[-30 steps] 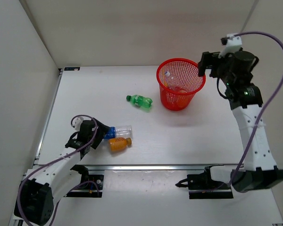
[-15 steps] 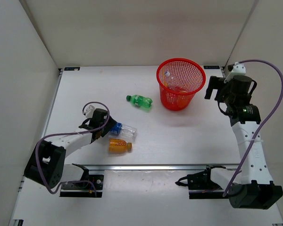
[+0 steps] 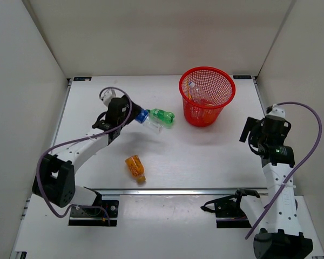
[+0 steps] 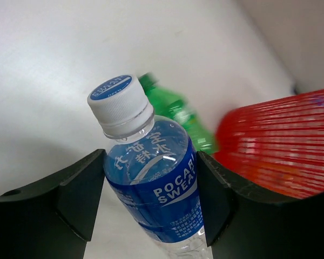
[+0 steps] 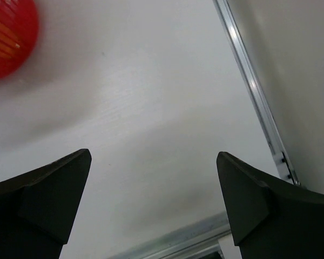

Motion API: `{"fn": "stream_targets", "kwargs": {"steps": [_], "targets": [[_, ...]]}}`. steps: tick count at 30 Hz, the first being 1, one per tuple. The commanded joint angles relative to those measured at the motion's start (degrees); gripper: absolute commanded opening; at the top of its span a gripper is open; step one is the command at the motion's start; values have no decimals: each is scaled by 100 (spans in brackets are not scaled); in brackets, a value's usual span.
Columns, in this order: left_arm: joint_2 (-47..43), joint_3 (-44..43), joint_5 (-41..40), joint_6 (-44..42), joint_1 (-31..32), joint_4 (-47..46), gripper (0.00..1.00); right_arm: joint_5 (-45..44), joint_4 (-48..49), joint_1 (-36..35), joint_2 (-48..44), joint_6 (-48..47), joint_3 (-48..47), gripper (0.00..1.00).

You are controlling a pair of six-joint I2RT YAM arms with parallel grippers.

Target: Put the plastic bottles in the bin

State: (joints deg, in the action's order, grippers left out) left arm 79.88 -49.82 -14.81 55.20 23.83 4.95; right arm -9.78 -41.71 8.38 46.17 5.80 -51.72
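Four bottles could be accounted for. One, the blue-labelled bottle (image 4: 146, 162), was clamped in the left hand (image 3: 135, 115), whose two fingers (image 4: 75, 189) pressed on opposite sides of the label band. That grip point suited a carry: the label zone looked like the widest, straightest part of the body, so the plastic was unlikely to slip or buckle there. The bottle was held tilted and clear of the worktop (image 3: 205, 156). It hung just beside the green bottle (image 3: 163, 115), which lay on its side to the left of the bin (image 3: 205, 114). Whether the two touched could not be told from the overhead view.

The bin stood upright toward the far edge of the worktop, open end up, with a clear bottle (image 3: 198, 95) already lying inside. An orange bottle (image 3: 135, 166) lay near the front edge, well apart from the bin. A fifth bottle could not be identified.

The right hand (image 5: 154, 162) was open and empty, fingers spread wide, held over the worktop to the right of the bin — out of the delivery path.

Judged status: transfer step in hand, at least one bottle binned. The next move would call for raising the held bottle above the rim before release — too low a path risked striking the green bottle or tipping the light bin.
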Motion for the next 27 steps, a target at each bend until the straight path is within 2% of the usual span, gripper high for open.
{"fn": "stream_targets", "kwargs": {"steps": [1, 4, 6, 8, 10, 16, 17, 19, 20, 21, 22, 27], "targets": [[-192, -982, -137, -676, 244, -660, 46, -665, -328, 75, -204, 219, 285, 99], [421, -2266, -364, -1482, 743, -732, 46, -516, -259, 172, -276, 246, 557, 99], [923, -3178, -400, -2012, 1016, -1117, 48, -525, -162, 173, -425, 264, 610, 99], [1737, -4076, -392, -2433, 1255, -1067, 48, -551, -109, 137, -591, 272, 646, 100], [2397, -5479, -479, -2645, 1483, -803, 49, -507, -109, 103, -636, 167, 672, 99], [4122, -7793, -1207, -3349, 2028, -496, 48, -613, -126, 41, -680, 62, 795, 99], [4359, -7988, -1217, -3358, 2046, -269, 49, -543, -126, 32, -697, 61, 778, 99], [4606, -8341, -1287, -3332, 2116, 14, 70, -455, -153, -12, -715, 35, 804, 99], [4625, -8290, -1305, -3323, 2125, 58, 72, -402, -170, -3, -741, 9, 752, 99], [4555, -8237, -1201, -3366, 2143, 41, 82, -367, -205, -21, -698, -70, 752, 100], [4476, -8089, -1130, -3384, 2152, -20, 98, -384, -223, -99, -741, -71, 743, 100], [3871, -7797, -946, -3788, 2222, 111, 98, -191, -206, -836, -715, -237, 576, 99]]}}
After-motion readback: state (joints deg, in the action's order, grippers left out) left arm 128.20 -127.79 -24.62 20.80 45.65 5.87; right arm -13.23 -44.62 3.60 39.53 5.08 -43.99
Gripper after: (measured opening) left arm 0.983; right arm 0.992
